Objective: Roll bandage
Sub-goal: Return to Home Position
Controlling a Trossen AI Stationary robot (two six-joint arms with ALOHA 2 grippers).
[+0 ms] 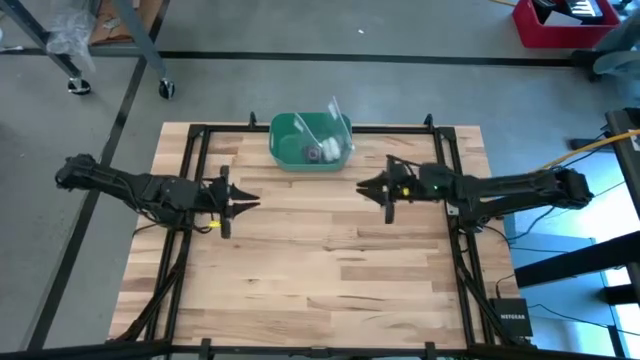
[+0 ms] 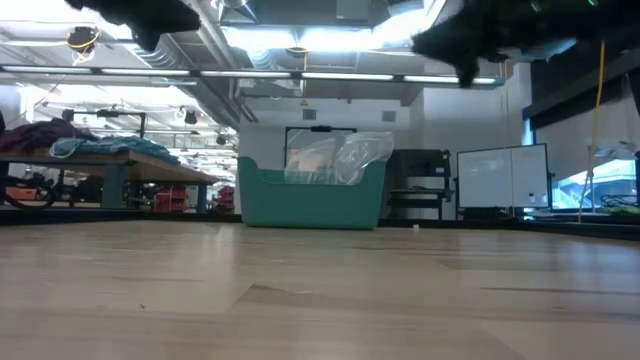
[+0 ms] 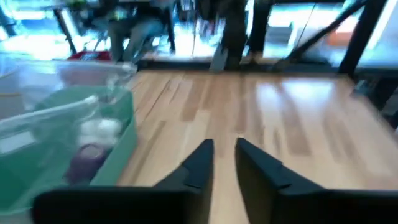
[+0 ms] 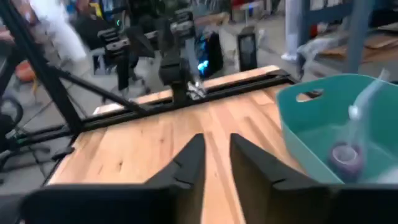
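The bandage is a small purple roll (image 1: 313, 153) lying on the floor of a green bin (image 1: 283, 133) at the table's far middle. It also shows in the left wrist view (image 3: 87, 159) and the right wrist view (image 4: 346, 157). My left gripper (image 1: 255, 203) hangs above the table left of centre and points toward the right. Its fingers (image 3: 225, 149) stand a narrow gap apart with nothing between them. My right gripper (image 1: 362, 186) hangs right of centre and points left. It is (image 4: 216, 142) also narrowly open and holds nothing.
A small white roll (image 3: 99, 129) and two clear plastic bags (image 2: 345, 158) share the bin with the bandage. A black frame (image 1: 200, 180) runs along the table's left, far and right sides. Bare wood (image 1: 320, 270) stretches from the grippers to the near edge.
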